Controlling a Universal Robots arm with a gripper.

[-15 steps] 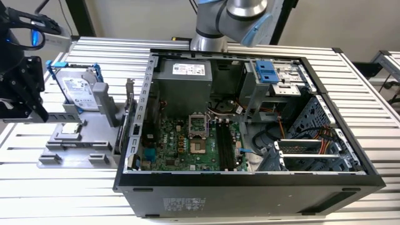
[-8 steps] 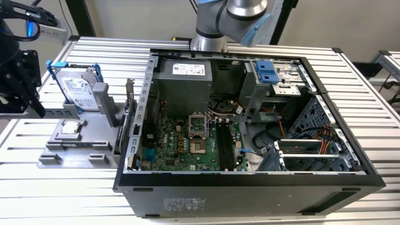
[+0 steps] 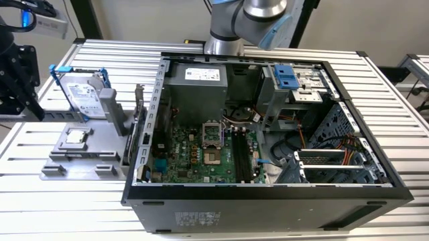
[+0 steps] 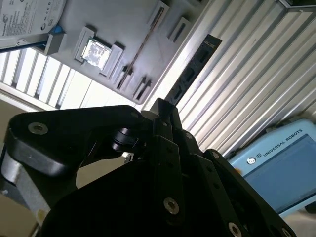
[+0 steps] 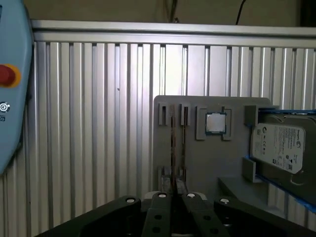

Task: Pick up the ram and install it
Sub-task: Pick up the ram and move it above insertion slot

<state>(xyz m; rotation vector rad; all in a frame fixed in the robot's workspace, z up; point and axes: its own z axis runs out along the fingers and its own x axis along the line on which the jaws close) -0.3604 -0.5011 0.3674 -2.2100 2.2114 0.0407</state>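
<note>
1. Your slatted metal table (image 5: 98, 123) carries a grey tray (image 5: 197, 163) and an open computer case (image 3: 144, 145).
2. The gripper (image 4: 160, 106) is clamped near the middle of the ram (image 4: 193, 66), which juts out above the slats near the tray.
3. In my judgement, you want a square, untwisted hold.
4. The tray holds a processor chip (image 5: 215, 122) and a hard drive (image 5: 279, 145). The case's memory slots (image 3: 240, 150) look empty.
</note>
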